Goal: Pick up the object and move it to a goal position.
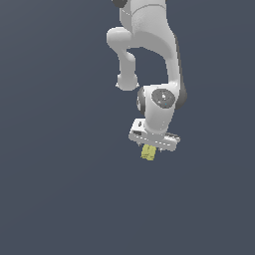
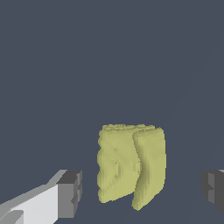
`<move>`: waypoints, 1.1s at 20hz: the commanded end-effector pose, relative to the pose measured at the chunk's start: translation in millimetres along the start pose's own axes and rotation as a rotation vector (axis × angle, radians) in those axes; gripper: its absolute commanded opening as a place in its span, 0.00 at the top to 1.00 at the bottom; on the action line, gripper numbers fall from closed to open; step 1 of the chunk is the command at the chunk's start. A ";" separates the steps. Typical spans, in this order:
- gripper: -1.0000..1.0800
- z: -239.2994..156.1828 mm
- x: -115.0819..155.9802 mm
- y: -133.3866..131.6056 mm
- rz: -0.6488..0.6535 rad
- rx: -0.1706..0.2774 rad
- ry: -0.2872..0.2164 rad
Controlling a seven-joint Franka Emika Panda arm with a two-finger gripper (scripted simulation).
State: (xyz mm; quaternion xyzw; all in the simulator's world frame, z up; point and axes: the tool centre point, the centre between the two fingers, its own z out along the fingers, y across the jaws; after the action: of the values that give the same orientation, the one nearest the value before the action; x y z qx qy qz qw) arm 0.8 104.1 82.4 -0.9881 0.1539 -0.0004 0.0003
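Right now I'm looking at the arm [image 1: 149, 55] reaching down from the top of the exterior view, bent at the wrist, with the white claw [image 1: 151, 149] hanging at its lower end. Just under the claw body sits the object [image 1: 147, 152], a small pale yellow-green block, narrower than the claw itself. From this angle I can't tell whether it rests on the dark blue-grey surface [image 1: 60, 189] or hangs clear of it.

On the wrist view the object [image 2: 131, 165] stands upright between the two dark fingertips [image 2: 70, 193], its bumpy face split by a ridge running down the middle. I see clear gaps on both sides: neither pad touches the block, so the claw [image 2: 142, 190] is spread wide around it, gripping nothing. The block sits nearer one fingertip than the other.
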 end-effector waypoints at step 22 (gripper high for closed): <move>1.00 41.7 -0.2 -0.4 0.003 0.000 0.000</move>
State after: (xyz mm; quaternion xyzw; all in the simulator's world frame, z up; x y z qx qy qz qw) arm 0.9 104.5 40.9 -0.9878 0.1554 -0.0005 0.0002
